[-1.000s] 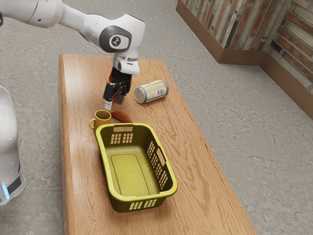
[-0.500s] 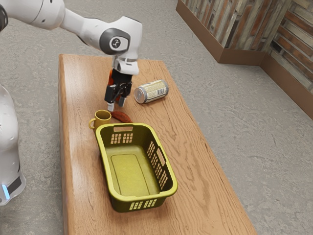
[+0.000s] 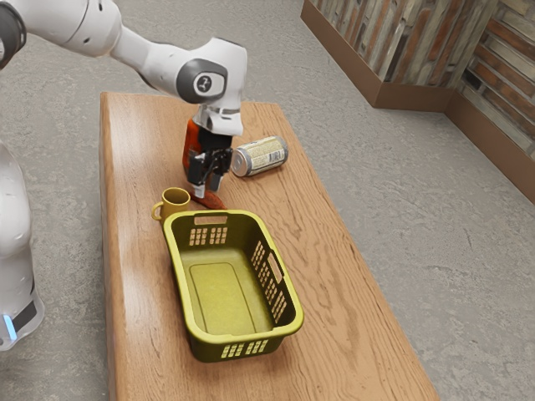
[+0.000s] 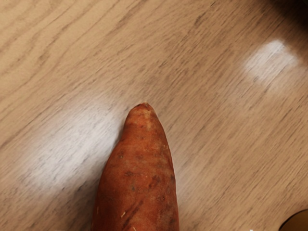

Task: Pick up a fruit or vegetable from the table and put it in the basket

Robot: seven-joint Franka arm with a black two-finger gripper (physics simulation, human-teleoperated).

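Basket [image 3: 234, 338] as my landmark: yellow-green, upright on the wooden table [image 3: 334, 309], its long sides running away from my gripper [image 3: 206, 188]. Slots and handle holes in its walls.

Gripper: over the table, just off the basket's end nearest the can [image 3: 261, 156], pointing down. Fingers parted, a modest gap between the tips; I read it as open, with hold of nothing. Tips low, right at the potato [image 3: 214, 202]. Whether either one touches it, I cannot tell from here.

Potato: reddish-orange, lying on the table outside the basket, just off that same end. In the wrist view it tapers to a blunt tip, skin marked with small dark pits; bare wood grain around the tip.

Mug: yellow [image 3: 175, 199], upright, close by the same end of the basket, toward the exterior view's left from the potato. Handle turned away from the potato.

Can: on its side, farther from the basket than the potato is, and toward the exterior view's right. Pale label, silver end facing the gripper's side.
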